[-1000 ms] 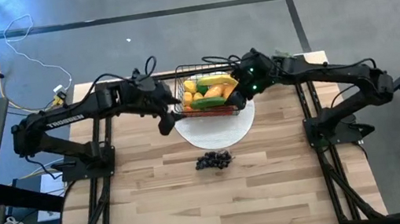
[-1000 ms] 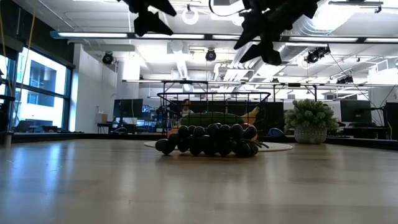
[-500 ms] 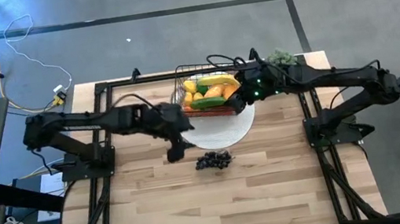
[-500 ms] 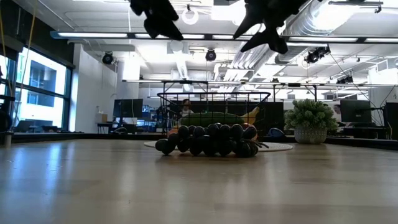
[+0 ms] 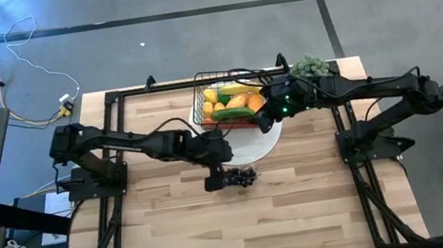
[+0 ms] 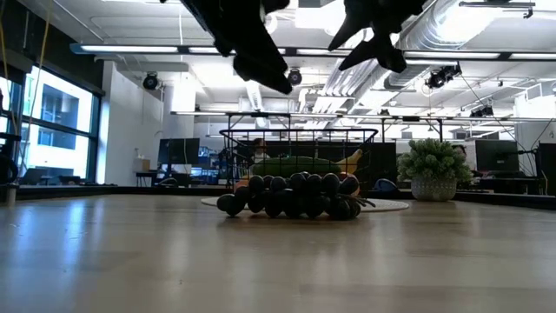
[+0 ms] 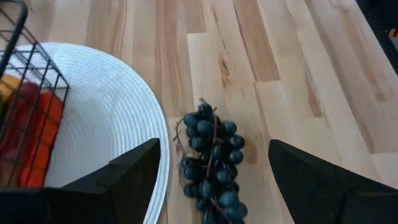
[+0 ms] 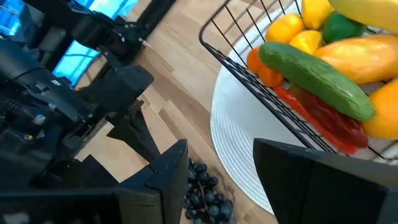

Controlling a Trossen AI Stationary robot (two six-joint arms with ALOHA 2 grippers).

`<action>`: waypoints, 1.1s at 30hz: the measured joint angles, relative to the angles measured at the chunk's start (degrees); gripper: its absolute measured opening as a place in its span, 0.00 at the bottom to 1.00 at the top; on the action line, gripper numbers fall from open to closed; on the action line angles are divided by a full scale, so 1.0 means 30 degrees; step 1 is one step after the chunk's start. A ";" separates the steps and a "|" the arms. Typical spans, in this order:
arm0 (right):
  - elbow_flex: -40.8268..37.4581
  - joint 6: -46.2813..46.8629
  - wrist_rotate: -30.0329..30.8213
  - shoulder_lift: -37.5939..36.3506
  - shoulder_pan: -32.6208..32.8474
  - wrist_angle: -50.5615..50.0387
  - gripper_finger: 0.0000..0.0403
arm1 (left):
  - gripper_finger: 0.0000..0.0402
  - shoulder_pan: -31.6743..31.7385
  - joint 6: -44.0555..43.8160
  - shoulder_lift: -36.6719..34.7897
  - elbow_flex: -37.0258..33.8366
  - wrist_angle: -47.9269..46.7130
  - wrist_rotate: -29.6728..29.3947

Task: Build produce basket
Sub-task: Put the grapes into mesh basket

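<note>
The black wire basket (image 5: 232, 103) stands on the round white plate (image 5: 247, 146) and holds the produce: a banana, oranges, lemons, a green cucumber (image 8: 317, 78) and a red chili. A bunch of dark purple grapes (image 5: 236, 177) lies on the wood just off the plate's near rim (image 7: 163, 155). My left gripper (image 5: 216, 180) hovers open above the grapes (image 7: 211, 165), slanting down, its fingers to either side of the bunch and clear of it. My right gripper (image 5: 264, 121) hangs open and empty above the basket's near right corner.
A green bushy plant (image 5: 309, 65) stands at the far right corner of the table. Black frame rails (image 5: 112, 158) run along both sides. Bare wood (image 5: 246, 226) stretches from the grapes to the near edge.
My left gripper has swung from beside the basket's left side toward the near edge and the right, sinking and rolling until it hangs over the grapes. My right gripper has drawn back a little from over the basket toward the near edge. The grapes have not moved.
</note>
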 joint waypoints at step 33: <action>0.0000 0.0532 0.2470 0.0007 0.0538 -0.2345 0.40 | 0.71 -0.0874 -0.0405 0.7363 0.0022 0.4246 -0.0303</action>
